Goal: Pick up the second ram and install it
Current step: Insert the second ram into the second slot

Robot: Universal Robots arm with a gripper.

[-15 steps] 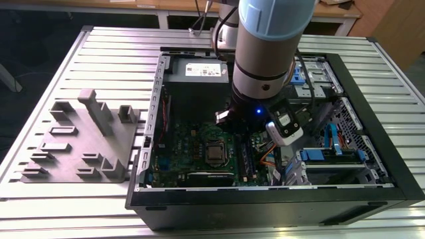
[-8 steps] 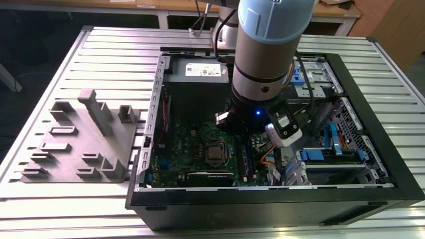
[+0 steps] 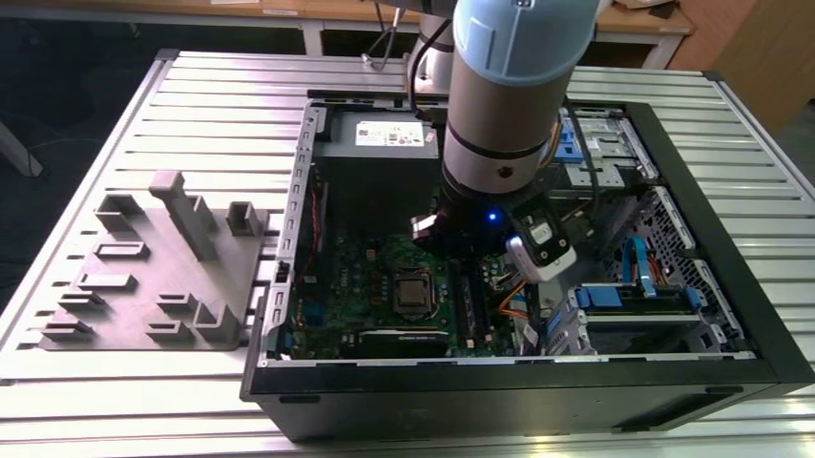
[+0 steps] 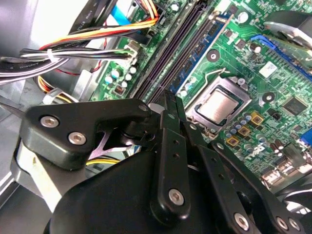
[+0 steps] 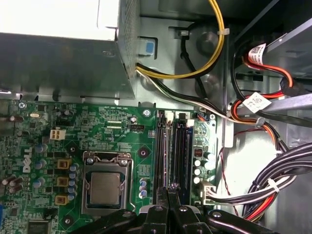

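Note:
In both wrist views my gripper (image 4: 171, 97) (image 5: 170, 187) is shut, its two black fingers pressed together with nothing showing between them. The tips hang just over one end of the long black memory sockets (image 5: 171, 146) (image 4: 168, 61), beside the processor socket (image 5: 105, 187). A narrow blue-green stick with black chips (image 4: 202, 46) stands seated along the socket on the processor's side. I cannot tell whether it is the second ram. In the exterior view the gripper (image 3: 456, 256) is down inside the open computer case (image 3: 510, 382), above the green motherboard (image 3: 369, 286).
The grey power supply (image 3: 376, 138) sits at the case's far end. Bundled cables (image 4: 87, 53) (image 5: 273, 185) run close beside the sockets. Drive bays with blue clips (image 3: 637, 296) fill the exterior view's right. A grey slotted fixture (image 3: 153, 277) stands on the table to the left.

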